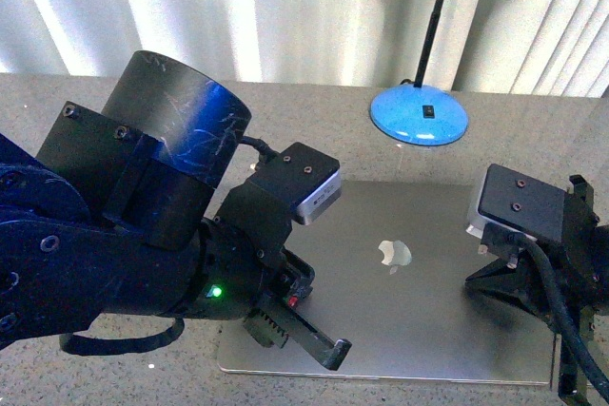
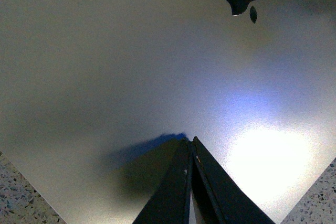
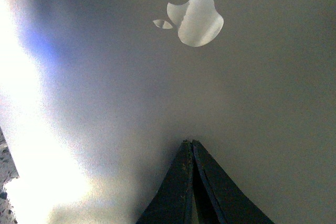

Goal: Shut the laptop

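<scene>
brand mark: apple logo [image 1: 394, 254], pale & shiny, abt mid-lid on the laptop [image 1: 447, 330]. Only brand sign I can spot tbh

logo orientation: from the front cam it's upside down, leaf pointing at the near edge, bite on the left

logo in wrist cams: same mark in both. Dark & mirror-like from the left wrist, bright silver from the right wrist

blue lamp base [image 1: 419, 113]: small dark rectangle on top, way too tiny to read

status light: green dot [image 1: 216, 291] lit on the left arm, no readable label by it

actual letters/nrs: none legible anywhere
</scene>
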Available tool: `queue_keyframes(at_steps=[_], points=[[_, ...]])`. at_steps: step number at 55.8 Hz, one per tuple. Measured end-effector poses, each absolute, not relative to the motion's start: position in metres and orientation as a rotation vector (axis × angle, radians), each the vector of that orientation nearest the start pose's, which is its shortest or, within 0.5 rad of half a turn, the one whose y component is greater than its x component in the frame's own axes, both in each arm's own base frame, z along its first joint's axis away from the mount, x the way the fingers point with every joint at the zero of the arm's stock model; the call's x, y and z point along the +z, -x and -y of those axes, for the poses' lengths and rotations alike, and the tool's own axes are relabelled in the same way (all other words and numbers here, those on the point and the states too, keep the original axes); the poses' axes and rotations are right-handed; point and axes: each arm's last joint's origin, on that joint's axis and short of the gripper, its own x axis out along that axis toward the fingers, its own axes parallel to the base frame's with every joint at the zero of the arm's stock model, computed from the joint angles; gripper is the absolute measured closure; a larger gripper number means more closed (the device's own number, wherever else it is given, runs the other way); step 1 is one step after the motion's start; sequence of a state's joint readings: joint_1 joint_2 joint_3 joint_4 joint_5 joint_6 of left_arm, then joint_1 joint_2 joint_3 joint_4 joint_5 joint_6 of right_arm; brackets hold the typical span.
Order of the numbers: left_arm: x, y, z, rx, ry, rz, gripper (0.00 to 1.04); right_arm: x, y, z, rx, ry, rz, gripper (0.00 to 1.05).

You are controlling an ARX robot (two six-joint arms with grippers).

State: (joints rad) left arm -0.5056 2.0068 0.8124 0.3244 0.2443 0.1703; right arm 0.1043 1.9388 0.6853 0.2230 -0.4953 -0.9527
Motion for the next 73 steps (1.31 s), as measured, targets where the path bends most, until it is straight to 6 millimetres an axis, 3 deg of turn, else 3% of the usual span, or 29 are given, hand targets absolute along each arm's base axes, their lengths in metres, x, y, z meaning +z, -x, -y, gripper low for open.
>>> queue_keyframes(at_steps=[10, 17, 20, 24, 32, 33, 37, 43, 47, 54, 73], points=[[0.070, -0.296, 0.159, -0.744, -0.201, -0.806, 1.01, 0.065, -0.295, -0.051, 0.964, 0.605, -0.623, 1.02], [0.089, -0.302, 0.143, -0.653, -0.103, -0.700, 1.01, 0.090, -0.302, -0.055, 0.844, 0.581, -0.511, 1.02], [0.114, -0.311, 0.132, -0.550, -0.012, -0.564, 1.01, 0.120, -0.310, -0.054, 0.671, 0.551, -0.401, 0.98], [0.139, -0.318, 0.124, -0.499, 0.060, -0.459, 0.86, 0.148, -0.316, -0.054, 0.577, 0.457, -0.315, 0.82], [0.135, -0.316, 0.124, -0.497, 0.090, -0.482, 0.64, 0.141, -0.314, -0.055, 0.543, 0.386, -0.356, 0.63], [0.133, -0.316, 0.125, -0.485, 0.080, -0.481, 0.63, 0.136, -0.314, -0.056, 0.480, 0.372, -0.341, 0.65], [0.122, -0.301, 0.117, -0.196, -0.005, -0.221, 0.80, 0.127, -0.298, -0.049, 0.137, 0.239, -0.200, 0.81], [0.135, -0.276, 0.083, -0.009, 0.017, -0.033, 1.01, 0.142, -0.271, -0.033, -0.001, 0.079, -0.028, 1.02], [0.146, -0.256, 0.064, 0.002, 0.021, 0.006, 1.01, 0.151, -0.252, -0.027, -0.001, 0.037, 0.002, 1.02], [0.146, -0.226, 0.045, -0.012, 0.007, -0.018, 1.01, 0.151, -0.224, -0.020, 0.006, 0.023, -0.038, 1.02], [0.162, -0.186, 0.021, -0.004, 0.006, -0.013, 1.01, 0.160, -0.183, -0.002, 0.007, 0.013, -0.023, 1.02]])
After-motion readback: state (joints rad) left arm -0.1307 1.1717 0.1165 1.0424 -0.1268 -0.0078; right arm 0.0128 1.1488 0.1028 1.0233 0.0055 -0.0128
